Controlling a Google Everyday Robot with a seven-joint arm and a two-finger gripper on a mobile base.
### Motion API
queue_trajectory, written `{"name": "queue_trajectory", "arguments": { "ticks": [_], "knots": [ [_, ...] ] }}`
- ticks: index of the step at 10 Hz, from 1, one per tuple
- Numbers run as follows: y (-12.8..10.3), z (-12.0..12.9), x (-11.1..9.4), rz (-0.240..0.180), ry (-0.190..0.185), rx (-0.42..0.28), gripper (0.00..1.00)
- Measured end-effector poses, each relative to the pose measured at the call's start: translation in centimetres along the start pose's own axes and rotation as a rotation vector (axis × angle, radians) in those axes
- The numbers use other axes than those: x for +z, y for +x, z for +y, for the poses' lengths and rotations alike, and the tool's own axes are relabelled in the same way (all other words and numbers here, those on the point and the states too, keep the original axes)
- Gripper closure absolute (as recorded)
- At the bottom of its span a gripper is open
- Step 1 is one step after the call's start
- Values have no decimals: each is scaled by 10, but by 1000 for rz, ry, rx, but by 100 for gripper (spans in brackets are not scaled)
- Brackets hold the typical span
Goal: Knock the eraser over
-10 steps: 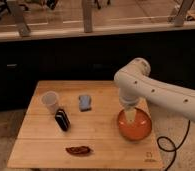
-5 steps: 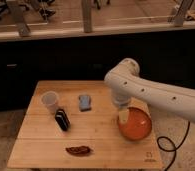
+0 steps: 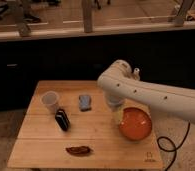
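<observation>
Our gripper [image 3: 116, 116] hangs well above the desk [image 3: 101, 145] right of centre in the frame. It sits under the bend of the white arm [image 3: 141, 92] and, in the frame, just beside the left rim of the orange bowl [image 3: 135, 125]. Whether it is spread or pressed together we cannot tell, and we see nothing carried in it.

We find the eraser [image 3: 62, 120] left of centre in the frame, well apart from the gripper. It is a small dark block that seems to stand on a narrow edge. The plastic cup [image 3: 50, 101] is just above and to the left of it, near but apparently not touching. The blue-grey pad [image 3: 84, 102] lies to its upper right, and the flat reddish-brown thing [image 3: 79, 150] lies below it, towards the front edge of the desk.

We judge the eraser to be light and stiff, hardly fragile, with a rubbery surface that should grip the wood. Given so small a footing, a nudge high on a broad face should tip it over. A push low down may only make it skid or turn.

We do not think a grasp is needed. If we did take hold, we would pinch across the thin dimension near the top. The cup looks lighter and easier to upset, so we would approach from the open side on the right and keep clear of the pad.
</observation>
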Motion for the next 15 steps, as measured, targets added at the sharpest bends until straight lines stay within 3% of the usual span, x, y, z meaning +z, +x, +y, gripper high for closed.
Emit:
{"name": "queue_trajectory", "arguments": {
  "ticks": [4, 7, 15],
  "knots": [
    [-11, -2, 5, -3, 7, -38, 20],
    [-40, -12, 8, -19, 22, -87, 20],
    [-55, -24, 20, -52, 72, -157, 20]
  ]
}}
